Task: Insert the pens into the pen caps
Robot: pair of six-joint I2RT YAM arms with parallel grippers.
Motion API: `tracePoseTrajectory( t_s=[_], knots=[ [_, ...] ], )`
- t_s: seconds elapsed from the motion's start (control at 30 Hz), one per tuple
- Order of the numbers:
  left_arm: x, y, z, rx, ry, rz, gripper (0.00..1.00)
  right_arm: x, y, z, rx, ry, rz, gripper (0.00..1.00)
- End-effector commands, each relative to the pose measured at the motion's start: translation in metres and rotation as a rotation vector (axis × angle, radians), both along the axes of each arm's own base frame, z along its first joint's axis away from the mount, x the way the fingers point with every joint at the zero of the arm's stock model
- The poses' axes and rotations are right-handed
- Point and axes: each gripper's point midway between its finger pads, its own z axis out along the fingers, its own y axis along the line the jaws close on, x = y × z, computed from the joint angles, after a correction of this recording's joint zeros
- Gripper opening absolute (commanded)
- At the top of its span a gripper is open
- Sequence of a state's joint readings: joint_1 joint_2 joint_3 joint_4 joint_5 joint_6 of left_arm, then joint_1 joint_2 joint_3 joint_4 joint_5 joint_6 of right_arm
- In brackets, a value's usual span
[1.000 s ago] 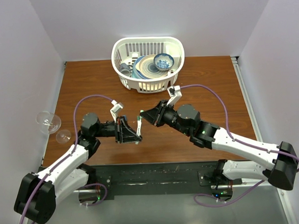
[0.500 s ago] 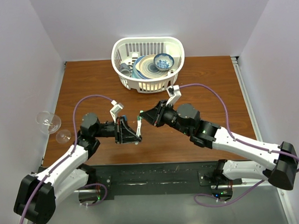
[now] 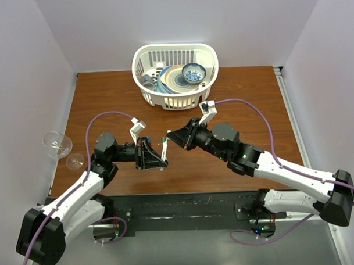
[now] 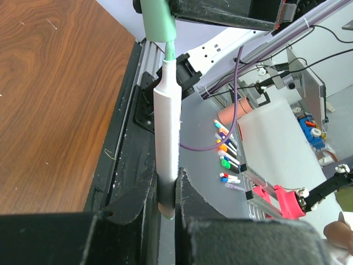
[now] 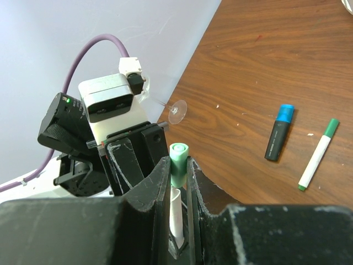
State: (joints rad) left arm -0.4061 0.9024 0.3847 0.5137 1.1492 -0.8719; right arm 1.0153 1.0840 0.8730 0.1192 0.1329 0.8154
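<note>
Axis: the pen [image 4: 167, 138] and the pen cap [image 4: 158, 19] are not quite sharing one line in the left wrist view, with the pen's green tip [image 4: 170, 51] at the right edge of the cap's open end.
Gap: the tip is looking as if it is just meeting the mouth; by my reading the cap is not yet sitting down over the white barrel.
Left gripper [image 4: 165, 193]: its fingers are clenching the pen's rear end and holding it out toward the other arm.
Right gripper [image 5: 178, 176]: it is gripping the pen cap from both sides, with the pen's white barrel showing just beyond it.
Coming move: this is probably calling for lining the two up, then a straight push.
Second pen [image 5: 316, 157]: it is lying on the table [image 5: 265, 66] beside a blue-capped marker [image 5: 278, 132], apparently already wearing its green cap.
</note>
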Motion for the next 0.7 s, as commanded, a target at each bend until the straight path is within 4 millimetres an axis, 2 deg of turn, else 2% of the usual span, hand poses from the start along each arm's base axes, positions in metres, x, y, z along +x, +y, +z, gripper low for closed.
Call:
tracePoseTrajectory(
  t_s=[0.0, 0.4, 0.67],
  knots=[
    [0.005, 0.001, 0.019, -0.037, -0.077, 0.02, 0.0, -0.006, 0.0, 0.025, 0.032, -0.045, 0.018, 0.11],
    [0.0, 0.003, 0.024, -0.05, -0.082, 0.022, 0.0, 0.001, 0.002, 0.04, 0.042, -0.083, -0.002, 0.11],
    [0.004, 0.003, 0.04, -0.086, -0.091, 0.077, 0.0, 0.003, 0.005, 0.042, 0.033, -0.091, 0.002, 0.11]
  ],
)
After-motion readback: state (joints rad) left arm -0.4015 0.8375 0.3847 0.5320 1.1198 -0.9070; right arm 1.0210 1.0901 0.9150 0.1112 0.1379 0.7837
